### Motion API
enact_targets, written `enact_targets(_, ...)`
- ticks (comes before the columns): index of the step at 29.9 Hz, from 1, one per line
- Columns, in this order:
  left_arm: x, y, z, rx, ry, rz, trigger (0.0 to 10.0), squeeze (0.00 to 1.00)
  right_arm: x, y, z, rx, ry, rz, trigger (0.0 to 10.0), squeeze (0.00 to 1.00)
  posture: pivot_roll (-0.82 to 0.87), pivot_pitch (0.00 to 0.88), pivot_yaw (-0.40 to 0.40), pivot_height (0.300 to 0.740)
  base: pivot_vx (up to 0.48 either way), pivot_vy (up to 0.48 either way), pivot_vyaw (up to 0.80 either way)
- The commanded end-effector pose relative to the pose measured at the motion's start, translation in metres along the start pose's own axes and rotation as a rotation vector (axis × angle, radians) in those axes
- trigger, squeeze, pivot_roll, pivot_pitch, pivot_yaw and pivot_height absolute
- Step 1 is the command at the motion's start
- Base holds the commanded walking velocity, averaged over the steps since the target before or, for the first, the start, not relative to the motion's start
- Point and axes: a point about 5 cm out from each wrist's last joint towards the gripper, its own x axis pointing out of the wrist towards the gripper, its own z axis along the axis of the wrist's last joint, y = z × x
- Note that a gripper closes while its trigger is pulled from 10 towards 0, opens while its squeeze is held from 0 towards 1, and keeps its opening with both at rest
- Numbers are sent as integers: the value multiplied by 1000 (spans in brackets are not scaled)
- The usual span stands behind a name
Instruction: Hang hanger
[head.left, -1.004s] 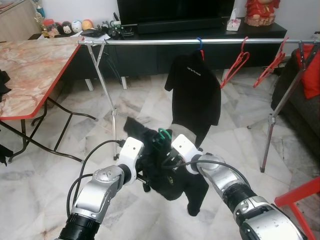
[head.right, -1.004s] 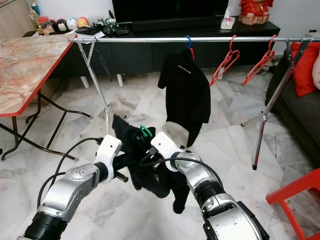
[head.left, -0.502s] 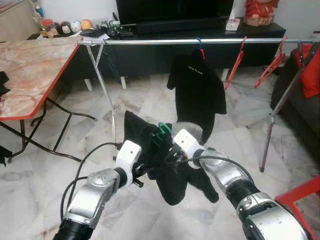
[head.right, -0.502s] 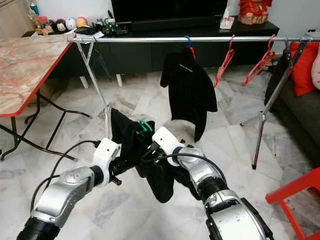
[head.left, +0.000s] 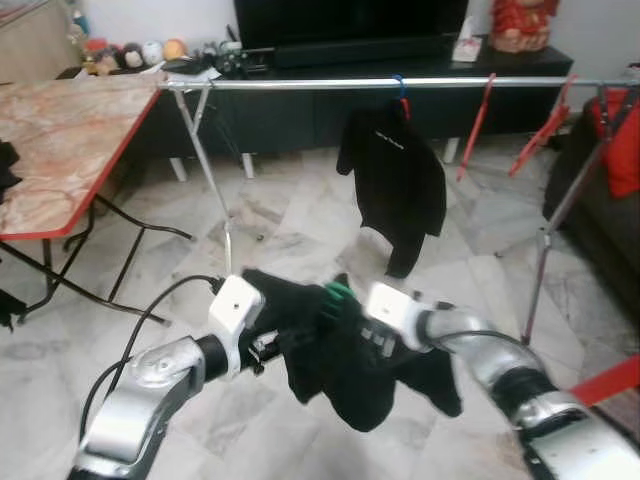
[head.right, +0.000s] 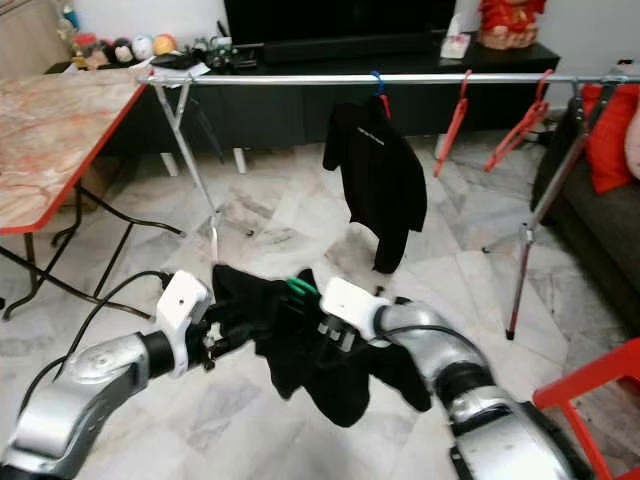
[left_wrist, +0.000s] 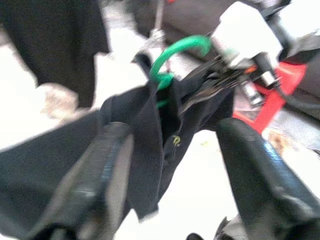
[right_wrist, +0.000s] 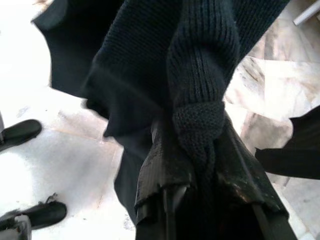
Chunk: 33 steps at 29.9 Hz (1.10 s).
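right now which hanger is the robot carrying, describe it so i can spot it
Start at the long silver clothes rail across the room, then look down to the robot's two arms in front of it. Between the left gripper and right gripper, a black garment hangs from a green hanger, unlike the red hangers on the rail.

A long silver clothes rail (head.left: 330, 84) runs across the room on thin crossed legs that stand on the floor (head.left: 290, 215). The floor is pale marble tile. A black shirt (head.left: 395, 175) hangs from the rail on a blue hanger hook (head.left: 400, 86). Beside it, two red hangers (head.left: 478, 112) hang on the same rail with nothing on them. To the left stands a folding table (head.left: 60, 140) with a pink marble top and a red edge. Behind the rail is a low black cabinet (head.left: 330, 105) that carries a dark TV (head.left: 350, 25), small round toys (head.left: 130, 52) and a tissue box (head.left: 466, 47).
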Motion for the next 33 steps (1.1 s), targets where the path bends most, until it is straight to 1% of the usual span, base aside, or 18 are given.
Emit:
enact_targets(1, 0, -5, 8, 27, -23, -56, 10000, 1000, 3, 2, 10, -37, -47, 27, 0, 0, -119, 0, 59, 740, 0, 0, 0)
enact_targets(3, -3, -5, 5, 85, 37, -105, 10000, 1000, 2, 6, 10, -54, -73, 75, 0, 0, -119, 0, 60, 740, 0, 0, 0)
enact_targets(7, -6, -4, 3, 117, 70, -129, 10000, 1000, 1, 7, 12, -75, -97, 103, 0, 0, -122, 0, 66, 740, 0, 0, 0)
enact_targets(8, -6, -3, 2, 131, 82, -138, 10000, 1000, 0, 8, 13, -86, -108, 114, 0, 0, -122, 0, 66, 740, 0, 0, 0)
enact_targets(10, -6, -1, 1, 172, 99, -121, 10000, 1000, 0, 8, 14, -101, -117, 130, 0, 0, -124, 0, 69, 740, 0, 0, 0)
enact_targets(11, -5, 3, -2, 210, 122, -103, 10000, 514, -1, 8, 15, -107, -126, 145, 0, 0, -125, 0, 70, 740, 0, 0, 0)
enact_targets(12, -4, 9, -5, 247, 142, -60, 10000, 0, -3, 8, 16, -117, -131, 155, 0, 0, -125, 0, 70, 740, 0, 0, 0)
enact_targets(15, -3, 15, -5, 266, 129, -17, 10000, 0, -4, 8, 16, -140, -135, 173, 0, 0, -125, 0, 70, 740, 0, 0, 0)
enact_targets(19, -4, 17, -6, 261, 117, -9, 10000, 0, -6, 8, 17, -148, -147, 188, 0, 0, -128, 0, 73, 740, 0, 0, 0)
enact_targets(21, -5, 19, -12, 274, 150, -16, 10000, 0, -9, 7, 21, -170, -176, 218, 0, 0, -131, 0, 77, 740, 0, 0, 0)
enact_targets(26, -4, 21, -17, 272, 149, -22, 10000, 0, -11, 6, 25, -190, -197, 234, 0, 0, -131, 0, 77, 740, 0, 0, 0)
enact_targets(28, -2, 20, -23, 245, 159, -41, 10000, 0, -11, 7, 30, -211, -221, 250, 0, 0, -136, 0, 80, 740, 0, 0, 0)
enact_targets(32, -2, 21, -23, 247, 157, -42, 10000, 0, -12, 7, 30, -211, -223, 253, 0, 0, -136, 0, 80, 740, 0, 0, 0)
enact_targets(33, -1, 21, -24, 248, 162, -55, 10000, 0, -13, 8, 34, -229, -240, 274, 0, 0, -147, 0, 83, 740, 0, 0, 0)
